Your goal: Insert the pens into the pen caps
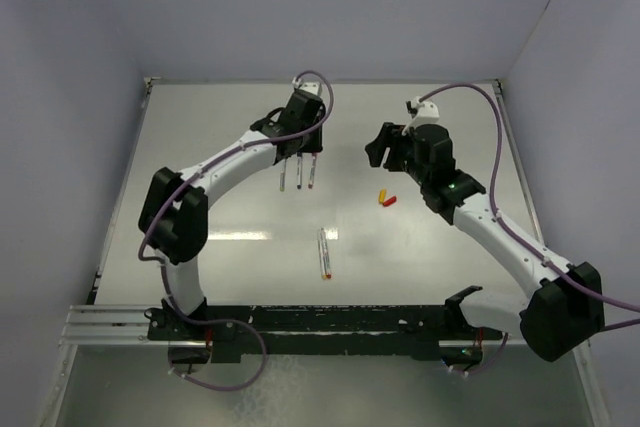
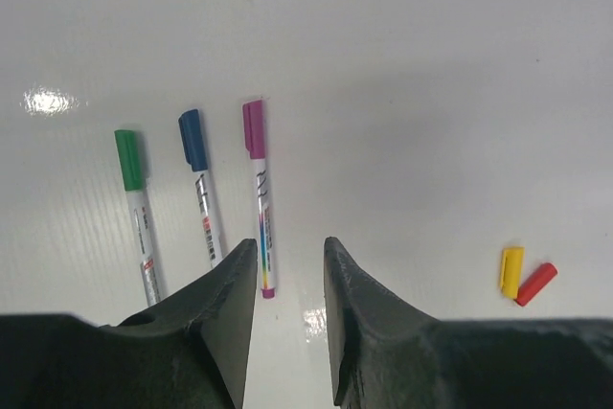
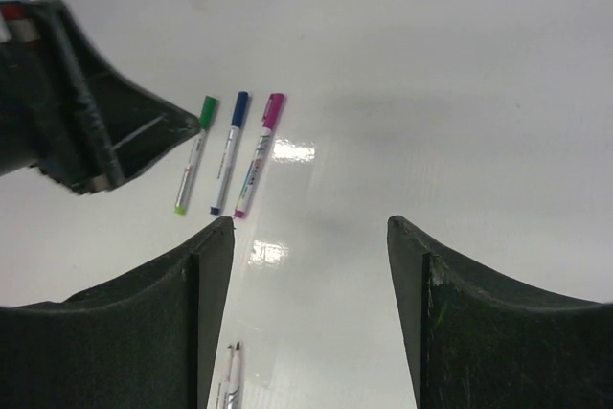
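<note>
The left arm reaches toward the far side of the worktop. Its jaws stand partly open over bare surface and hold nothing. Three capped pens lie in a row, parallel and not touching: the green pen, the blue pen and the magenta pen. In the left wrist view they lie ahead of the jaws and mostly to the left of the gap. The magenta pen's near end lies just beside the left finger's tip, inside the gap, and that finger hides the near ends of the green and blue pens. Off to the right, well apart from the jaws, the yellow cap and the red cap lie loose in a shallow V.

The right arm has its jaws spread wide, with nothing gripped and only bare worktop between them. In the right wrist view the three capped pens lie ahead and to the left. Two uncapped pens lie side by side nearer the arm bases, between the two arms.
</note>
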